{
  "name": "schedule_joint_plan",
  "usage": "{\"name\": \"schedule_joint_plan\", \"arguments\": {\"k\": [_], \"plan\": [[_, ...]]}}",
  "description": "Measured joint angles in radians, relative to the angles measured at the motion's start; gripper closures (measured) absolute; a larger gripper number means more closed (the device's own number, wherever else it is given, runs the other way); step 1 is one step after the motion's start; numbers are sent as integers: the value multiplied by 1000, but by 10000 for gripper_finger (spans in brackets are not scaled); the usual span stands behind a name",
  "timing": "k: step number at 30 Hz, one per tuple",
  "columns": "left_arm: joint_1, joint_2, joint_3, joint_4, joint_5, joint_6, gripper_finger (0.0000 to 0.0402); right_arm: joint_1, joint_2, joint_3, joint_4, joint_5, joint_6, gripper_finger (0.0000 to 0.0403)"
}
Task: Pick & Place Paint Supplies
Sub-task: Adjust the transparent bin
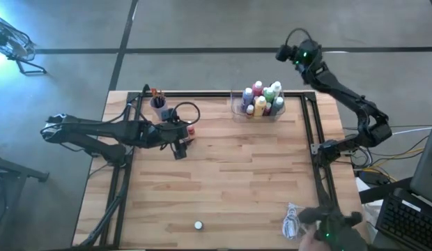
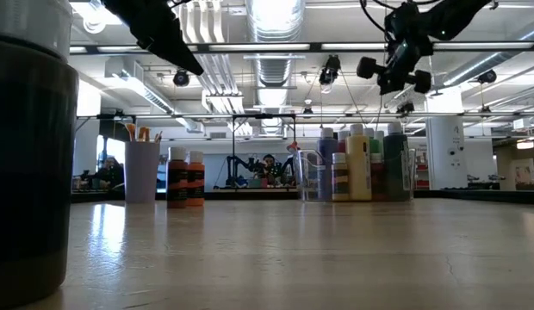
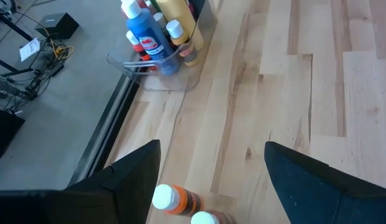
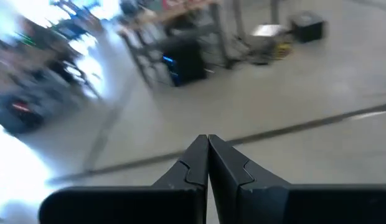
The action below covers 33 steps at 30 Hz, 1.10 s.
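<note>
Near the worktop's far-left corner, left gripper (image 3: 211,171) hangs jaws wide and empty right over two upright orange paint bottles (image 3: 173,199), while right gripper (image 4: 208,163) sits pinched closed way off past the far edge.

Grey concrete floor (image 1: 202,28) (crossed by dark seams) surrounds the wooden table (image 1: 223,188); ducts (image 2: 276,21) and bright lights hang overhead.

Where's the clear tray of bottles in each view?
High: clear tray at the table's far edge, right of centre.
Low: right of centre, on the table.
Left wrist: up top, holding bottles.
Right wrist: not in it.
Shared landmark: the blue bottle in the tray.
</note>
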Motion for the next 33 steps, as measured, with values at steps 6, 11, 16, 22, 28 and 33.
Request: {"name": "schedule_joint_plan", "arguments": {"k": [6,11,16,22,28,33], "plan": [[0,0,0,10,0,11,119,-150,135,289,-531,-83,-60,395],[0,0,0,14,0,14,124,-247,336,453,-800,-259,-43,395],[0,0,0,14,-1,23,124,-249,495,596,-938,-271,-135,395],[0,0,5,38,-1,56,124,-255,634,824,-1096,-341,-182,395],[0,0,2,47,-1,52,125,-225,704,947,-1106,-428,-134,394],[0,0,1,43,-1,59,125,-193,714,931,-1138,-357,-59,395]]}}
